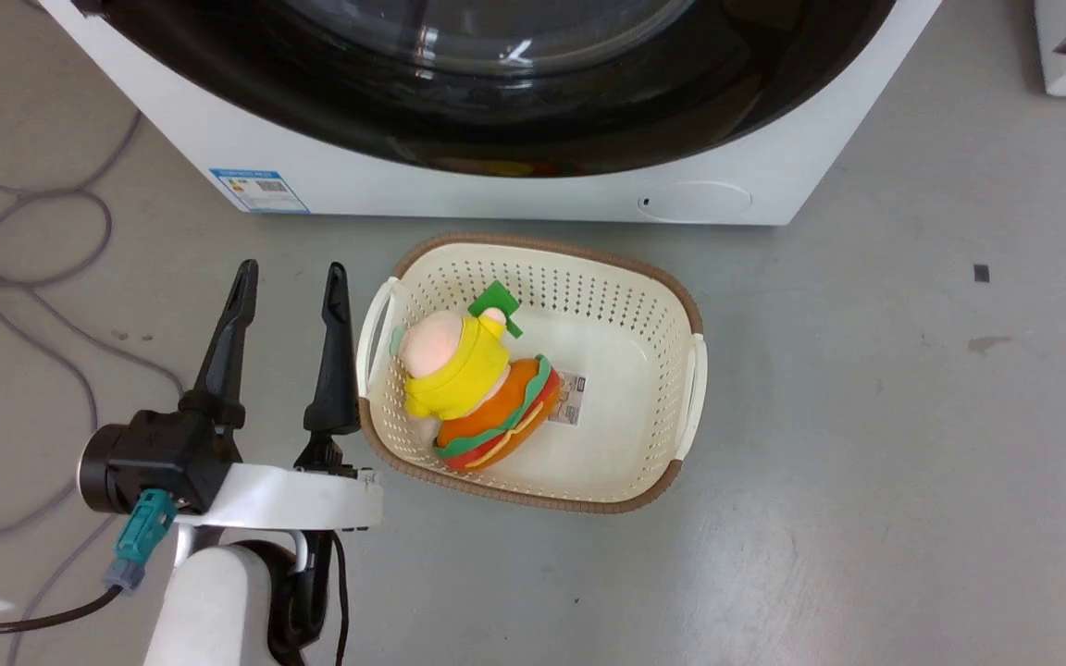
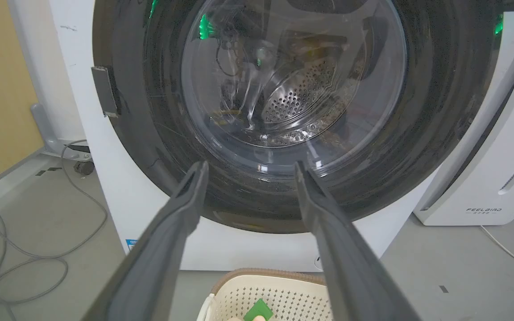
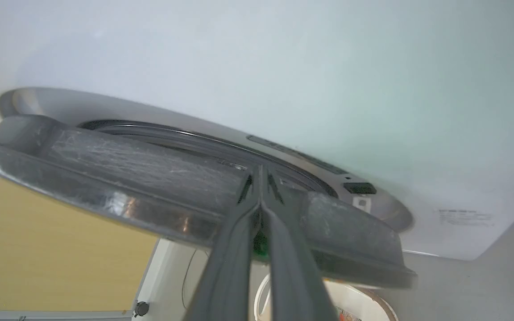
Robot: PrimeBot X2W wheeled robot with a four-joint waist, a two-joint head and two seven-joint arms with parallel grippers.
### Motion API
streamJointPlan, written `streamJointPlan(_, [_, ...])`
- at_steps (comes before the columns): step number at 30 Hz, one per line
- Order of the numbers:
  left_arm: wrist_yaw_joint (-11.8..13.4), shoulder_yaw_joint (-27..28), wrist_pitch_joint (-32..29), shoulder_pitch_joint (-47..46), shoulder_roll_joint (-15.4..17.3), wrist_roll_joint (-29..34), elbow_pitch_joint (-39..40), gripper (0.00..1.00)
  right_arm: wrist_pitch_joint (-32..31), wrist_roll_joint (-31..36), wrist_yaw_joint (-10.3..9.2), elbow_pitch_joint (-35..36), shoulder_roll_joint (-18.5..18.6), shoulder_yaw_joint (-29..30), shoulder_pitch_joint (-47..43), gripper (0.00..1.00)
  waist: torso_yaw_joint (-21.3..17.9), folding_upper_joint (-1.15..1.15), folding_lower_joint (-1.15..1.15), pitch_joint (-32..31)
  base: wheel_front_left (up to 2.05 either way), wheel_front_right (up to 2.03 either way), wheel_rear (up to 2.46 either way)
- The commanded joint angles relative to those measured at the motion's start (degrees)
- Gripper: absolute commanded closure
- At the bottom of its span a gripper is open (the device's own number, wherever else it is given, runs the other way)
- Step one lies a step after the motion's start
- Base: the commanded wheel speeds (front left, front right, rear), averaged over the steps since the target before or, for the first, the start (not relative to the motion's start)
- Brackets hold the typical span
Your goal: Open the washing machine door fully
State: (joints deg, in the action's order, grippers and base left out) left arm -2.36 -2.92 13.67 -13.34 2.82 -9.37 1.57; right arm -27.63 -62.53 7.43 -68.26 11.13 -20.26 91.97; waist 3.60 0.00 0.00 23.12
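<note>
The left tool (image 1: 291,268) has two long, tapering black fingers (image 1: 223,342) set on a squat black housing (image 1: 163,458). Behind that housing sit a white band (image 1: 283,499) and a teal connector (image 1: 149,523) with a dark cable (image 1: 33,622), then a pale rounded forearm (image 1: 209,610). The right tool (image 3: 260,178) has matte dark-grey fingers (image 3: 230,267).

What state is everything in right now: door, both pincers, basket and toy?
door: ajar, with a gap to the washer front, not fully open.
left pincer: open, empty.
right pincer: shut, tips at the door's edge.
basket: upright before the washer, toy inside.
toy: lying in the basket.
</note>
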Motion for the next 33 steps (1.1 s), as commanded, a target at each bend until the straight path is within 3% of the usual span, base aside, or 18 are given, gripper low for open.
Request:
streamJointPlan(1, [-0.3,-0.1,0.6,-1.3,0.1,-0.4,0.3,0.0,-1.5,-1.8,0.05,-1.9,-0.6,-0.8,2.8,1.0,0.2,0.0,0.0,0.7,0.0,0.0,0.0])
streamJointPlan(7, [-0.4,-0.3,1.3,-2.1,0.1,-1.0,0.0,0.0,-7.7,-5.0,0.06,-5.5,-1.0,-2.5,6.9,1.0,0.5,0.0,0.0,1.8,0.0,0.0,0.0])
streamJointPlan(15, [-0.1,-0.6,1.3,-2.1,0.1,-1.1,-0.7,0.0,-12.0,-5.7,0.06,-4.3,-0.9,-2.9,4.9,1.0,0.3,0.0,0.0,0.8,0.0,0.0,0.0])
streamJointPlan(25, [0.3,-1.4,1.3,-0.6,0.1,-0.7,-2.3,0.0,-16.2,-7.1,0.06,-1.5,-0.6,-3.0,-1.6,1.0,0.3,0.0,0.0,-2.9,0.0,0.0,0.0])
streamJointPlan(33, [0.8,-2.0,1.3,3.0,0.1,0.4,-4.5,0.0,-19.4,-9.2,0.06,2.5,-0.4,-2.9,-11.8,1.0,0.6,0.0,0.0,-9.4,0.0,0.0,0.0])
